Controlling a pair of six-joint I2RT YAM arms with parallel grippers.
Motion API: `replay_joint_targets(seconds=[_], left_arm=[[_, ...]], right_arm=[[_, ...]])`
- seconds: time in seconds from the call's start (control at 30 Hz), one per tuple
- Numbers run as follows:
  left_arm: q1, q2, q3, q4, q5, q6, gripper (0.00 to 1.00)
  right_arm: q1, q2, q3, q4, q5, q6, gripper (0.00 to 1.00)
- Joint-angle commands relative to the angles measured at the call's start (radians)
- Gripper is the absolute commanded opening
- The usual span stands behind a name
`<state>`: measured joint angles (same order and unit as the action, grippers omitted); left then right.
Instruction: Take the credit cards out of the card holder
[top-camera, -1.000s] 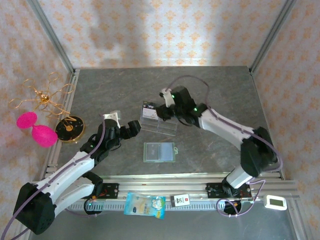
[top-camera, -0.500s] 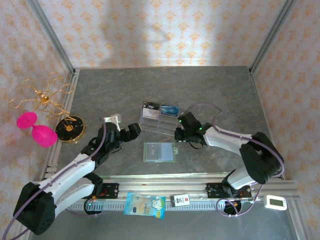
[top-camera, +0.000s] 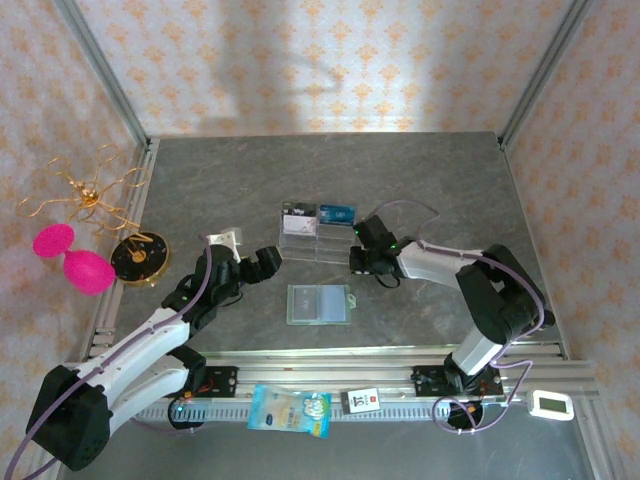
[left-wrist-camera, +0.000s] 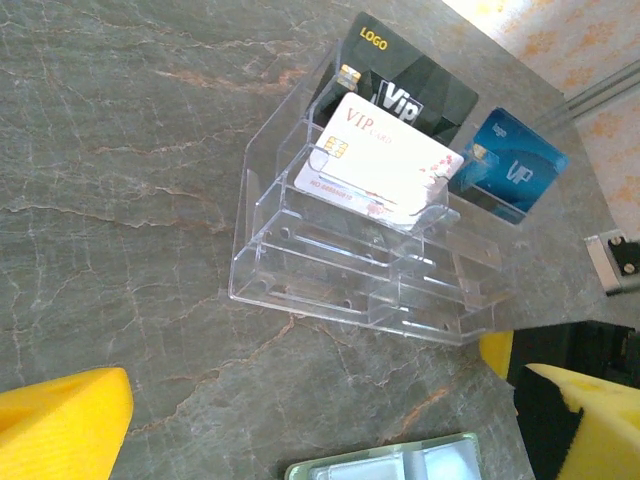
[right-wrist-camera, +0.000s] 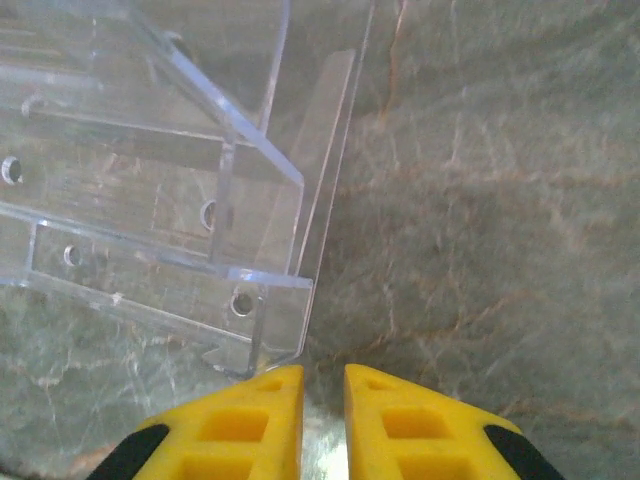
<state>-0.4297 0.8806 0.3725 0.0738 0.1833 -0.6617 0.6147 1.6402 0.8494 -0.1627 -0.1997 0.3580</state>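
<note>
1. Card holder (top-camera: 319, 304): a sage-green wallet lying flat and opened on the tabletop (top-camera: 430, 180), clear pockets facing up and snap tab at its right edge. It sits between the two arms, closer to the front rail than the clear acrylic tiered rack (top-camera: 318, 243). Bare surface surrounds it on every side.
2. Left gripper (top-camera: 265, 258): the fingers are spread wide and hold nothing. It stands to the left of the card holder and near the front left corner of the rack, apart from both.
3. Right gripper (right-wrist-camera: 323, 385): the yellow fingers are drawn nearly together, with a thin slit between them and nothing in it. The tips are just beside the front right corner of the rack; whether they touch it cannot be told.
4. Writing: a black card (left-wrist-camera: 400, 85) in the rear left slot reads "LOGO" and "VIP". A blue card (left-wrist-camera: 510, 165) in the rear right slot reads "VIP". The white card (left-wrist-camera: 375, 160), one tier lower in front of the black card, reads "VIP card".
5. Surface: grey, veined and stone-patterned, with wide open room behind and to the right of the rack.
6. Surroundings: aluminium frame posts and pale wallpaper (top-camera: 330, 60) with orange motifs. Past the left edge are a gold wire ornament (top-camera: 85, 190) and a black round disc (top-camera: 138, 258). A blue packet (top-camera: 290, 410) lies on the front rail.
</note>
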Motion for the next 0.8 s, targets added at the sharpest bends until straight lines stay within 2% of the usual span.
replay_joint_targets(seconds=[0.0, 0.23, 0.4, 0.47, 0.57, 0.67, 0.77], left_arm=[[0.007, -0.022, 0.016, -0.015, -0.007, -0.003, 0.99], [0.006, -0.037, 0.010, -0.023, 0.003, -0.007, 0.99], [-0.002, -0.057, -0.005, -0.018, 0.037, -0.003, 0.99], [-0.029, -0.058, -0.030, 0.008, 0.034, -0.027, 0.99], [-0.088, -0.046, -0.058, 0.016, -0.010, -0.058, 0.98], [-0.112, -0.057, -0.070, -0.016, -0.060, -0.081, 0.99], [-0.112, -0.117, -0.099, -0.032, -0.090, -0.112, 0.99]], right_arm=[[-0.018, 0.023, 0.051, 0.044, 0.063, -0.025, 0.18], [-0.042, 0.058, 0.121, 0.015, 0.076, -0.053, 0.21], [-0.017, -0.076, 0.032, 0.035, 0.027, -0.048, 0.27], [0.062, -0.135, -0.014, 0.046, 0.035, -0.079, 0.27], [0.233, -0.186, -0.043, 0.048, 0.131, -0.100, 0.28], [0.373, -0.183, -0.042, 0.064, 0.194, -0.093, 0.28], [0.456, -0.127, -0.014, 0.064, 0.209, -0.088, 0.30]])
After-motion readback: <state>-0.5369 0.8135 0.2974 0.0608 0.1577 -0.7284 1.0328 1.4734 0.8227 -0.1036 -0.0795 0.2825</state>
